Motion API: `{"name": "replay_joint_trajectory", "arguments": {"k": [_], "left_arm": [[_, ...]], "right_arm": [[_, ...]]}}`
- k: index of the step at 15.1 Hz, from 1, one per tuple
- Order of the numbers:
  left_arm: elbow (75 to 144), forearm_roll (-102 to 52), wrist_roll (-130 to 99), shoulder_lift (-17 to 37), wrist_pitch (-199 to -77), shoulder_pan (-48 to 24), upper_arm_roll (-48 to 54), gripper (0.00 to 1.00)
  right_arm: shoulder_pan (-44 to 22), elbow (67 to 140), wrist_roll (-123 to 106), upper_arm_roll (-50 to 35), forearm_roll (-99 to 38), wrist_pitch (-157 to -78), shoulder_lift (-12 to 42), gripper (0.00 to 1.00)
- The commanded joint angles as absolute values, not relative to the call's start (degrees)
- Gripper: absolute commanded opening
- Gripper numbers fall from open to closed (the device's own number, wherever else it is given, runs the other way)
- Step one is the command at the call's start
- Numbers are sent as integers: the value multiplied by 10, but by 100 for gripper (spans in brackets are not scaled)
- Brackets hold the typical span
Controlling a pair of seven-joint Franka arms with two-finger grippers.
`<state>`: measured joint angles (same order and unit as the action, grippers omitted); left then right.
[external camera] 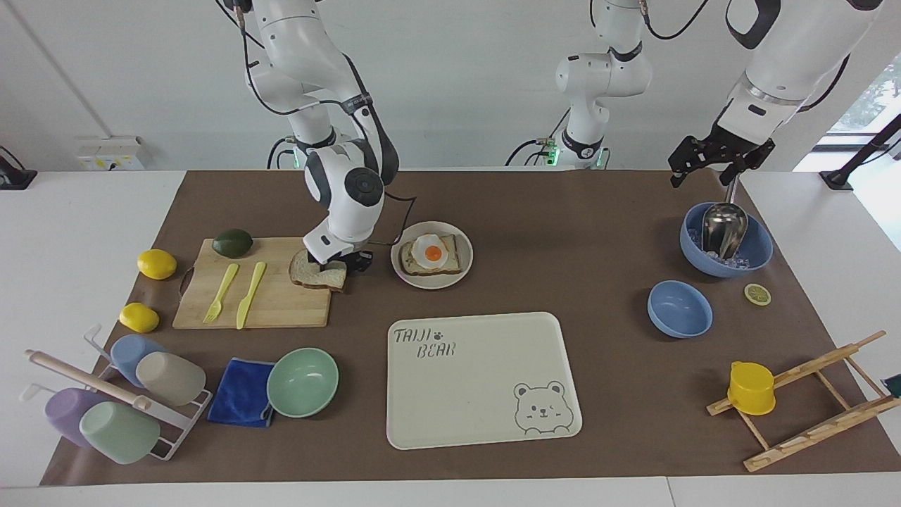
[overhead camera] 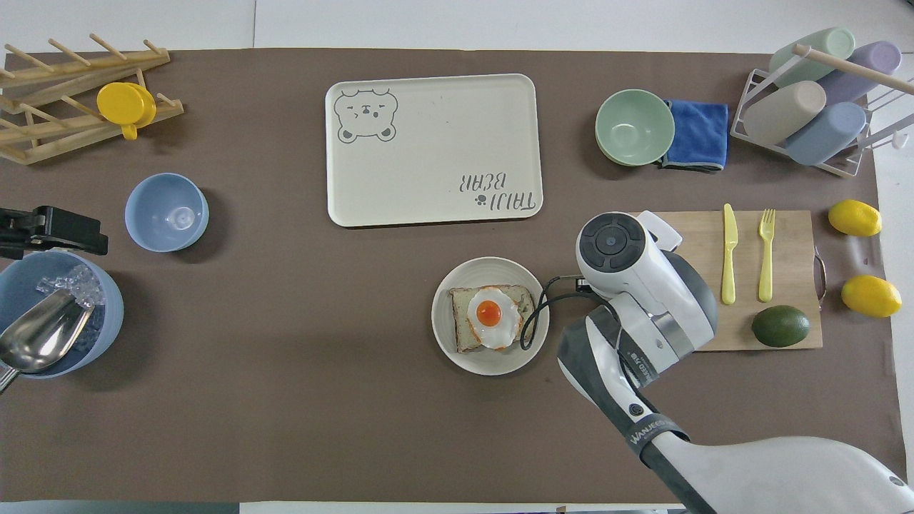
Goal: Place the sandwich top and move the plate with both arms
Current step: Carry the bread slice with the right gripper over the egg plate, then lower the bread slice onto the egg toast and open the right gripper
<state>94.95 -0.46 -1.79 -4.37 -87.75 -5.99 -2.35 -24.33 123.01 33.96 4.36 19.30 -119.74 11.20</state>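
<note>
**Item count, tabletop**

Two arms, two grippers: right gripper [external camera: 336, 264] down at the bread, left gripper [external camera: 716, 159] over the ice bowl.

- Bread slices: 2 — sandwich top [external camera: 318, 272] under the right fingers; egg toast [external camera: 431, 255] beside them.
- Plate [external camera: 431, 280]: 1.
- Tray [external camera: 483, 380]: 1.
- Cutting board [external camera: 281, 303]: 1.
- Bowls: 3 — mint-green bowl [external camera: 303, 382], small blue bowl [external camera: 679, 308], ice bowl [external camera: 753, 257] below the left fingers.
- Lemons: 2 whole [external camera: 156, 264] [external camera: 139, 317], plus 1 lemon slice [external camera: 757, 294].
- Avocado [external camera: 233, 243]: 1.
- Fork [external camera: 221, 293]: 1. Knife [external camera: 250, 294]: 1.
- Cups in rack [external camera: 169, 377]: 4. Yellow cup [external camera: 751, 388]: 1.
- Blue cloth [external camera: 240, 393]: 1.
- Scoop [external camera: 723, 227]: 1.
</note>
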Motion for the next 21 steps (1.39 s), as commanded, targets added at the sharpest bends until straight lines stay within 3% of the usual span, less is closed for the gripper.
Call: {"name": "replay_joint_trajectory", "arguments": {"k": [1,3,7,9,13,21], "left_arm": [[955,1,-19,-54,-873,-68,-27,100],[954,1,-19,-54,-873,-68,-27,100],[955,1,-18,-54,-870,-65,-27,100],[956,1,-19,-54,-869,-64,-27,100],[956,0,-21,-55,-867,-62,-30,100],[962,1,-20,-58,-868,-62,-30,100]], "right_arm": [[-246,1229,329,37,191,-1203,119,0],[-261,1191,324,33,190,-1150,120,0],[-336,1046,328,33,157,-994,141,0],[-375,985,332,33,140,-955,155,0],[-398,995,382,30,134,-989,166,0],[-402,984,354,11,241,-917,163,0]]}}
